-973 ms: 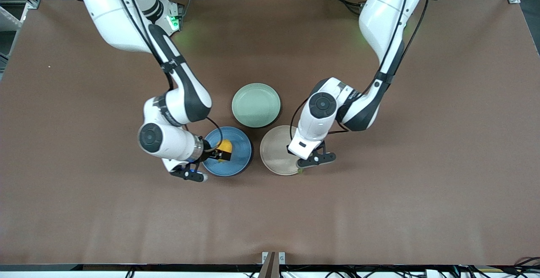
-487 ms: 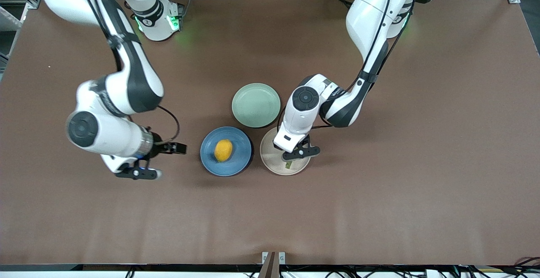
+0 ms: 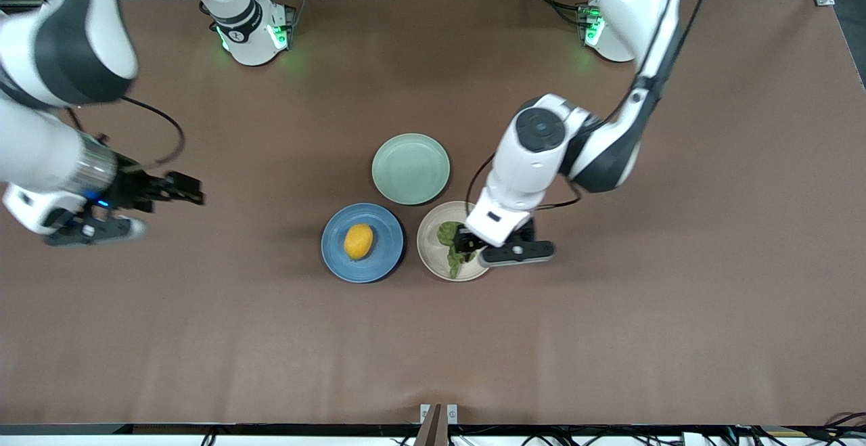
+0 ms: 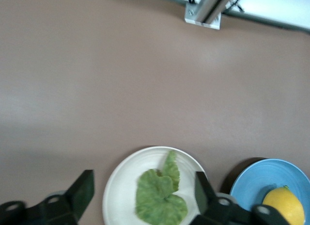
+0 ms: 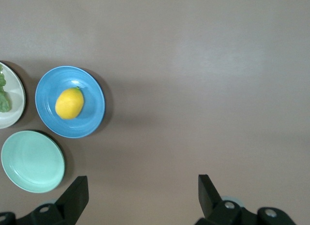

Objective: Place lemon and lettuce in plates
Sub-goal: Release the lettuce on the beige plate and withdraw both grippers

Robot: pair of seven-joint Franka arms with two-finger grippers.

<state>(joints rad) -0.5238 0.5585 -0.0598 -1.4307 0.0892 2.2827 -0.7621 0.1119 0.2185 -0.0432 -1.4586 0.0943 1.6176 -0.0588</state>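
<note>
The yellow lemon (image 3: 358,241) lies in the blue plate (image 3: 385,243). The dark green lettuce (image 3: 448,243) lies in the beige-pink plate (image 3: 433,229), beside the blue one toward the left arm's end. My left gripper (image 3: 468,239) is open and empty, high above the beige plate. In the left wrist view the lettuce (image 4: 160,198) lies between the fingers of my left gripper (image 4: 144,180), apart from both. My right gripper (image 3: 189,190) is open and empty, over bare table toward the right arm's end. The right wrist view shows the lemon (image 5: 69,103) and my right gripper (image 5: 141,182).
An empty pale green plate (image 3: 411,168) sits farther from the front camera, touching neither of the other two. A metal bracket (image 3: 438,413) stands at the table's near edge. Brown table lies bare around the plates.
The right gripper let go of the lemon in the blue plate and drew away toward its end of the table. The left gripper opened, left the lettuce in the beige plate, and rose.
</note>
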